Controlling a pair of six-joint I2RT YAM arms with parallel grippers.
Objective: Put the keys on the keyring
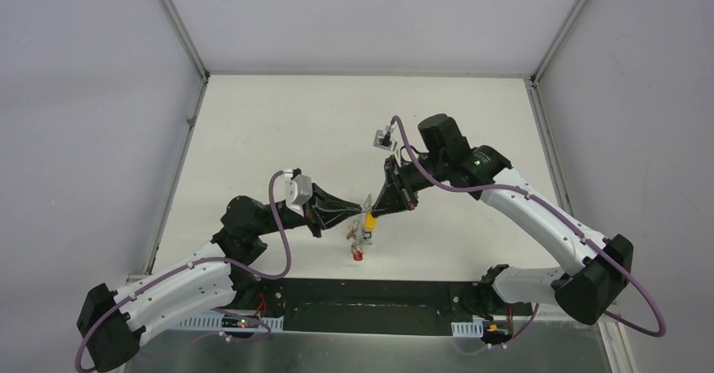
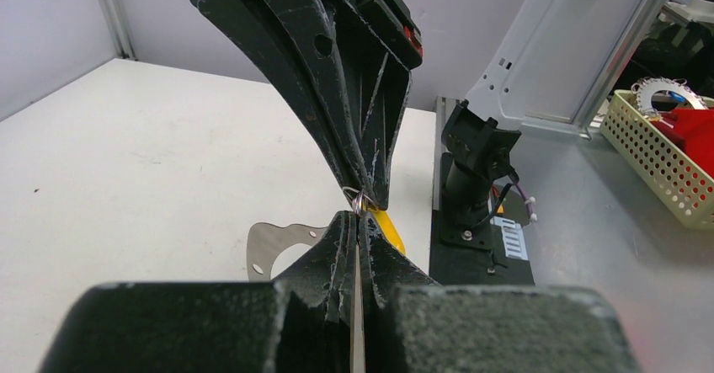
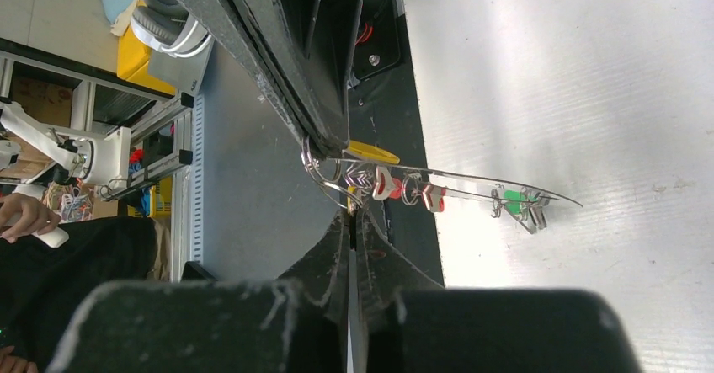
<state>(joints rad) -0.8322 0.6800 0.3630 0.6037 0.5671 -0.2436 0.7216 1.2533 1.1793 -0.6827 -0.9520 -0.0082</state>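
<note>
Both grippers meet tip to tip above the table's near middle. My left gripper (image 1: 360, 209) (image 2: 360, 215) is shut on one end of the keyring (image 3: 471, 181), a thin grey loop that stretches away to the right in the right wrist view. On the loop hang keys with red tags (image 3: 387, 186) and one with a green tag (image 3: 509, 196). My right gripper (image 1: 371, 205) (image 3: 352, 213) is shut at the small ring (image 2: 358, 200) of the yellow-tagged key (image 2: 389, 230) (image 1: 369, 219). Keys (image 1: 359, 240) dangle below the grippers.
A flat grey metal piece with holes (image 2: 274, 247) shows just left of my left fingers. The right arm's base (image 2: 476, 188) stands on the black strip at the table's near edge. A cream basket (image 2: 665, 162) sits off the table.
</note>
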